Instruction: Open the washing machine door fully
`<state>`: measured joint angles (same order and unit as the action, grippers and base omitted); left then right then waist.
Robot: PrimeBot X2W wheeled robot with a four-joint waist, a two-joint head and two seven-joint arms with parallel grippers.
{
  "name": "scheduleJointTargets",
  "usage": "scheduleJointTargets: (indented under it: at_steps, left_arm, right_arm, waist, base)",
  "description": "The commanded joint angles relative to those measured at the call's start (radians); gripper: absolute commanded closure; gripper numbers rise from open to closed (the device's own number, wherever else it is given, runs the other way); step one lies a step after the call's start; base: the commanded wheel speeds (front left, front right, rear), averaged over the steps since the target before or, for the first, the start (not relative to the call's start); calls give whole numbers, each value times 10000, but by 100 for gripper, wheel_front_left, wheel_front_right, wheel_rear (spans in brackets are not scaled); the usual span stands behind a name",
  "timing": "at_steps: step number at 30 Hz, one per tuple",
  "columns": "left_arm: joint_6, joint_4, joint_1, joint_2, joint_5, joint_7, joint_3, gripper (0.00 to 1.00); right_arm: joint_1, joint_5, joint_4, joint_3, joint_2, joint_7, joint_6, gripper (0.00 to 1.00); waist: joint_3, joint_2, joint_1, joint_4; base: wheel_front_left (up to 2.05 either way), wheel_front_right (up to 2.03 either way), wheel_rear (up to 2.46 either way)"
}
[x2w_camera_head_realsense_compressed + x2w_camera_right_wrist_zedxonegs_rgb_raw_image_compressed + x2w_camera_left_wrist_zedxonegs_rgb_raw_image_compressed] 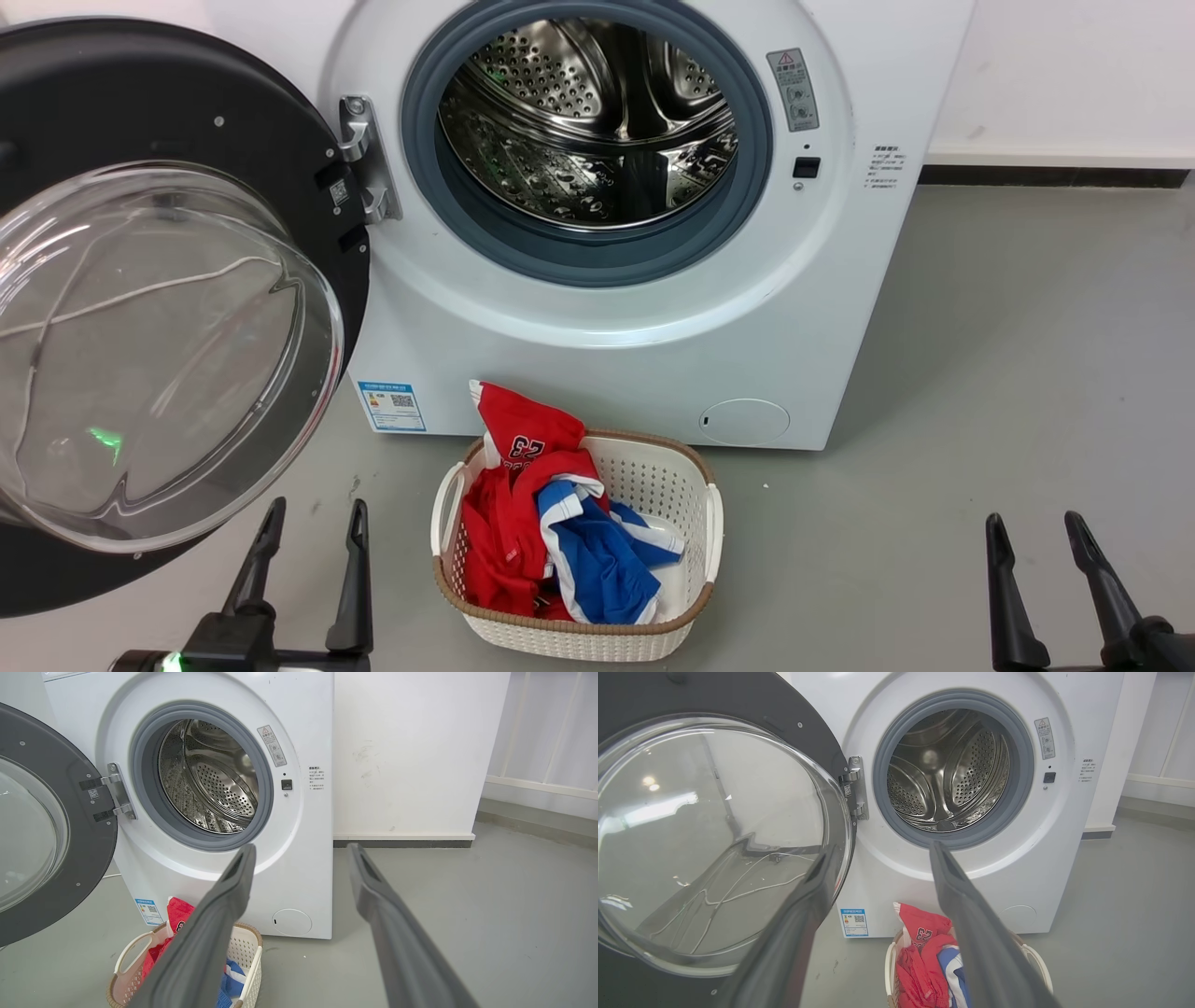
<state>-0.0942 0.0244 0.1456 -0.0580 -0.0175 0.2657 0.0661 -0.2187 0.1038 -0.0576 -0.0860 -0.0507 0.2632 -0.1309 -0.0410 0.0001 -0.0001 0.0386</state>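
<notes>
— While eyeing the washing machine door [177, 317], swung out left on its hinge [366, 159] and well clear of the washing machine [653, 355]: call it done?
— Probably, or nearly; perhaps lacks one last nudge back.
— And the left gripper [317, 509]?
— Spread apart, holding nothing, hovering just below the door's rim. Same for the right gripper [1034, 520]: parted, empty, well beyond the laundry basket [695, 485].

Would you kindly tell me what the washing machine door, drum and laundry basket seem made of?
The washing machine door: clear glossy bowl with sharp reflections, likely glass, in a dull black ring, probably plastic. The drum: mirror-bright perforated metal, seemingly stainless steel. The laundry basket: white perforated walls with a brown woven-look rim, probably moulded plastic.
</notes>
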Motion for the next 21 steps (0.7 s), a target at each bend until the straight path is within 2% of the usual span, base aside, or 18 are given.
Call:
scheduleJointTargets:
  at_steps: [1,21]
  left_arm:
    - [12,-24,112,9,-41,-22,-55,0]
    - [325,-496,456,60,-477,-23,-418,0]
  right_arm:
    - [-136,66,-2,-6,9,22,2,0]
    - [-300,187,40,17,9,21,2,0]
  waist:
    - [-27,-1,1,-19]
    - [-132,-1,1,-100]
  base:
    - [0,0,0]
    - [0,0,0]
